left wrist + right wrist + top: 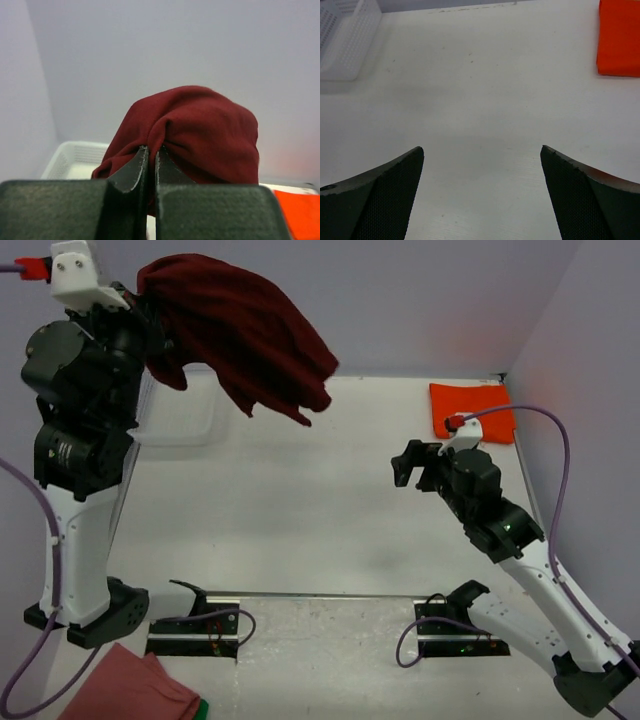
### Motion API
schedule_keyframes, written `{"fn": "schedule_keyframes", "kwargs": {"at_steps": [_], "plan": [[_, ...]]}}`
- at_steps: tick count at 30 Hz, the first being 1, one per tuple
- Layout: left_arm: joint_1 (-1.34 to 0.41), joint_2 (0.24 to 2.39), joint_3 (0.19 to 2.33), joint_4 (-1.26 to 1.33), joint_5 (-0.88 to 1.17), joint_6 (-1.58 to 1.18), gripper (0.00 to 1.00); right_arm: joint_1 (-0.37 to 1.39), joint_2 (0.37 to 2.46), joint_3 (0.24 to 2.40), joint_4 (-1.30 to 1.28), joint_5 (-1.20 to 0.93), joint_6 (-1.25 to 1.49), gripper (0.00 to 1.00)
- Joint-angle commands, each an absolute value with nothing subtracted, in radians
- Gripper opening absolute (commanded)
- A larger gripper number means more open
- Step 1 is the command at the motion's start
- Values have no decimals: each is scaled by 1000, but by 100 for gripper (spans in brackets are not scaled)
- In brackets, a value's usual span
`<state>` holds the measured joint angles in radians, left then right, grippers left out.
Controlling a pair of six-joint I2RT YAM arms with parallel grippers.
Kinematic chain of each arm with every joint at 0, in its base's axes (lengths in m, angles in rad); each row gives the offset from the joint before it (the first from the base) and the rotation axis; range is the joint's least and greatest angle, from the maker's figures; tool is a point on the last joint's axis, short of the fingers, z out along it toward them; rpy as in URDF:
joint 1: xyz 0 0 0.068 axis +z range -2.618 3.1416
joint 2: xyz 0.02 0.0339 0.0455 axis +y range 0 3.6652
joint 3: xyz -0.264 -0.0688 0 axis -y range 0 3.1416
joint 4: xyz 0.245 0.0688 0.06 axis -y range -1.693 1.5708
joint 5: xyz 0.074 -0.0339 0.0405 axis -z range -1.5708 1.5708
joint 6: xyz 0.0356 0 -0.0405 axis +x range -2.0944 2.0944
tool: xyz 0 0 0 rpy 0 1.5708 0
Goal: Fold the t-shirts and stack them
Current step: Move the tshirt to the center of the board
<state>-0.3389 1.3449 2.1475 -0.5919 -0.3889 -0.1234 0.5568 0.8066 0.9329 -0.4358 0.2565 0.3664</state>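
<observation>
left gripper (149,150): jaws pinched tight on maroon t-shirt (200,130), which hangs bunched in the air, upper left of top view | right gripper (481,148): jaws wide, empty, above table (480,90) | orange t-shirt (620,37): folded, upper right | step: likely carrying maroon t-shirt to fold; next: lay flat, spread | writing: none legible

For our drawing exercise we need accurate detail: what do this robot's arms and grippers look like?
The left arm and right arm pair white shells with bulky black joints. A purple cable trails along each, ending in a red plug. The left gripper and right gripper have black tapered fingers; the right's look finely textured.
</observation>
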Motion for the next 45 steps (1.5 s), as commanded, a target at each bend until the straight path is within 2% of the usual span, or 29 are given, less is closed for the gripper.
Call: {"fn": "schedule_keyframes", "kwargs": {"at_steps": [1, 3, 7, 10, 12, 15, 17, 23, 26, 27, 30, 34, 38, 45], "plan": [[-341, 1307, 2036, -657, -151, -214, 0, 569, 795, 992, -460, 354, 390, 99], [-341, 1269, 1924, -632, -70, -248, 0, 577, 810, 1017, -495, 351, 390, 99], [-357, 1262, 1511, -433, 93, -371, 0, 606, 864, 1055, -551, 321, 391, 99], [-423, 1362, 1322, -318, 117, -393, 0, 636, 885, 1036, -538, 299, 391, 99], [-442, 1507, 1290, -305, 109, -393, 0, 652, 906, 1026, -529, 243, 400, 99], [-468, 1689, 1313, -304, 50, -388, 1, 679, 962, 1003, -512, 172, 429, 99], [-471, 1783, 1370, -319, 40, -367, 6, 736, 1009, 979, -488, 149, 463, 99], [-471, 1856, 1549, -388, 2, -324, 7, 945, 1147, 928, -453, 203, 589, 97], [-465, 1885, 1633, -440, -84, -295, 7, 1037, 1219, 874, -396, 198, 655, 86], [-462, 1899, 1684, -455, -101, -287, 7, 1087, 1264, 864, -379, 198, 672, 75], [-439, 1959, 1746, -511, -115, -276, 6, 1184, 1343, 859, -339, 205, 721, 60], [-405, 1993, 1750, -502, -94, -284, 5, 1249, 1468, 914, -347, 238, 770, 60], [-403, 1993, 1720, -489, -91, -291, 4, 1250, 1479, 902, -373, 305, 822, 60], [-405, 1968, 1634, -442, -68, -311, 4, 1131, 1470, 922, -506, 458, 887, 61]]}}
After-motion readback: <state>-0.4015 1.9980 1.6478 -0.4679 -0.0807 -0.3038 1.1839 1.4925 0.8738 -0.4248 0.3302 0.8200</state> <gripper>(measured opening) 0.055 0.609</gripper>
